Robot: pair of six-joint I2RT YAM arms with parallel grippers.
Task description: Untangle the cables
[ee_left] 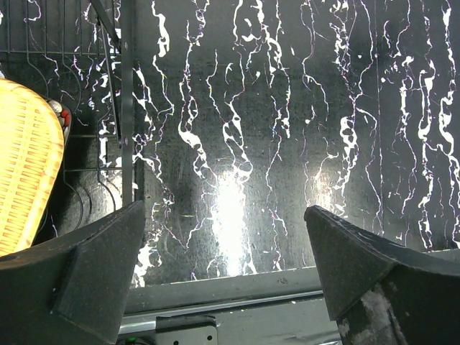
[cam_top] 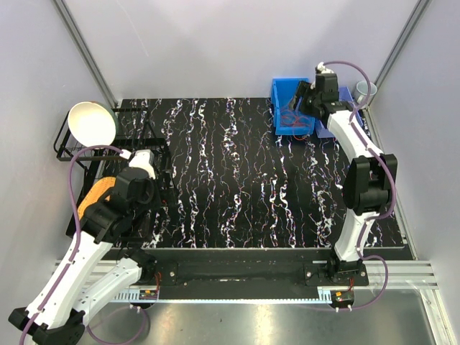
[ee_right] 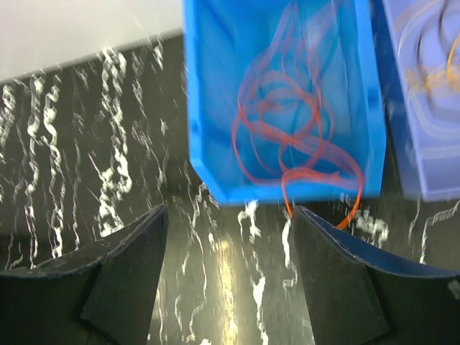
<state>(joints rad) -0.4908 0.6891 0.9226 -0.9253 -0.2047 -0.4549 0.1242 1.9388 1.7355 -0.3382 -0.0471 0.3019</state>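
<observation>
Right end effector (ee_right: 230, 214), spread apart and empty, faces the cables (ee_right: 282, 136) just ahead. Clamping several loops together could tighten the tangle or drag the blue bin (ee_right: 195, 108).

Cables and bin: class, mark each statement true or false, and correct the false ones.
1. The cables lie in the blue bin. True.
2. The right gripper is shut on a cable. False: it is open and holds nothing.
3. An orange loop spills over the bin's edge. True.
4. The left gripper is above the bin. False: it is open over the table, beside a wire rack.
</observation>
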